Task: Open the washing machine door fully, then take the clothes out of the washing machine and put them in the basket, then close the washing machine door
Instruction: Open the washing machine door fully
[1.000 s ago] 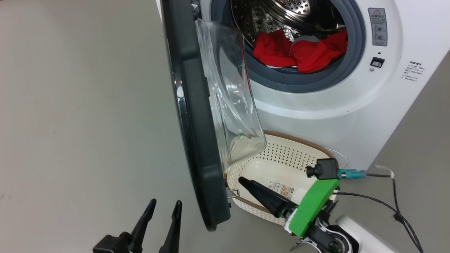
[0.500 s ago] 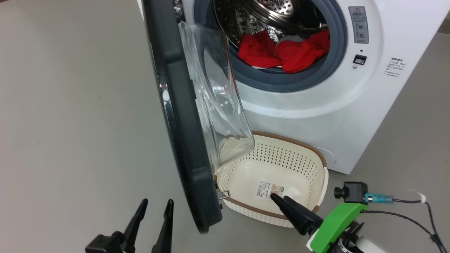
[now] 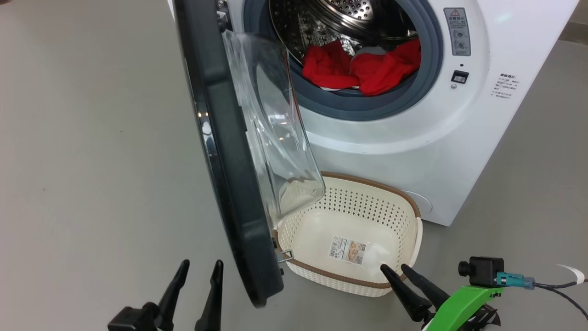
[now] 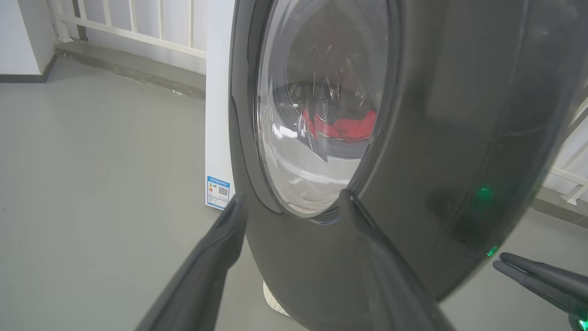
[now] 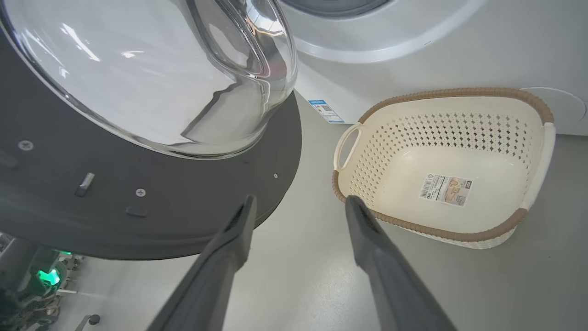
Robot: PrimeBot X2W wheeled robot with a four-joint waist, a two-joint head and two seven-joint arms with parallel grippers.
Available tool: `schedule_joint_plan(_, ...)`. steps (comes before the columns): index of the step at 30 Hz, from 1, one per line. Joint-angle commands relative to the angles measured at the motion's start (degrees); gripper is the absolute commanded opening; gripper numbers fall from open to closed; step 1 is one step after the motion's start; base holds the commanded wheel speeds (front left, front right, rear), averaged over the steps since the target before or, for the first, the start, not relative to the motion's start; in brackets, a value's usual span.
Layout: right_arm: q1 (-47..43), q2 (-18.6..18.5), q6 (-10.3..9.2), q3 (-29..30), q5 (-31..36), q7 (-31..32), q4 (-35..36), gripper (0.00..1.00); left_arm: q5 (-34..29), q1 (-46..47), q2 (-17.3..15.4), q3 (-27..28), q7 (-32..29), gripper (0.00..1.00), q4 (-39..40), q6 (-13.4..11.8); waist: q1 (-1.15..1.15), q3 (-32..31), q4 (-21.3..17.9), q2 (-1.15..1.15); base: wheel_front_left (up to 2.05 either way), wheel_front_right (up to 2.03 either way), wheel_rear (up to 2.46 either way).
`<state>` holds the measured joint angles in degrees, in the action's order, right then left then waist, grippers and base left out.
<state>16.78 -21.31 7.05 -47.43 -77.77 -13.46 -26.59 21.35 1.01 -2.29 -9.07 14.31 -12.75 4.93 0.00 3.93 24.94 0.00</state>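
Head view: the washing machine door (image 3: pixel 229 184) stands open, seen edge-on down the centre-left of the frame, its glass bowl bulging to the right. The washing machine (image 3: pixel 427 138) takes the upper right. The clothes (image 3: pixel 363 69), red, lie heaped at the bottom of the steel drum, top centre, against the grey gasket.

The basket (image 3: pixel 367 182) sits on the floor (image 3: pixel 92 161) in front of the machine, lower centre, just beside the door's lower edge, with a paper label on its bottom.

Left gripper (image 3: pixel 201 263), lower left: fingers spread, holding nothing, left of the door's edge and apart from it.

Right gripper (image 3: pixel 394 266), lower right: fingers spread, holding nothing, tips at the basket's near rim.

Left wrist view: the door's glossy outer face is close ahead, and red cloth shows through the glass.

Right wrist view: fingers apart over bare floor, the door's inner face at left, the basket at right.
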Motion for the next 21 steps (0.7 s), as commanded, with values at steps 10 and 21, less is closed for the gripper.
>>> schedule_joint_plan(10, -0.5, 1.1, 0.44, 8.9, 16.4, -1.5, 0.7, 1.0, 0.3, 1.2, -0.6, 2.6, 0.7, 1.0, 1.4, -0.1, 0.0, 0.0, -0.7, 0.0, 0.0, 0.0, 0.0)
schedule_joint_plan(21, -6.9, 5.0, 0.44, 22.3, 38.9, -1.5, 5.0, 1.0, 0.1, 1.1, -0.6, 2.5, 0.7, 1.0, 1.6, -0.1, 0.0, -0.2, -1.0, 0.0, 0.0, 0.0, 0.0)
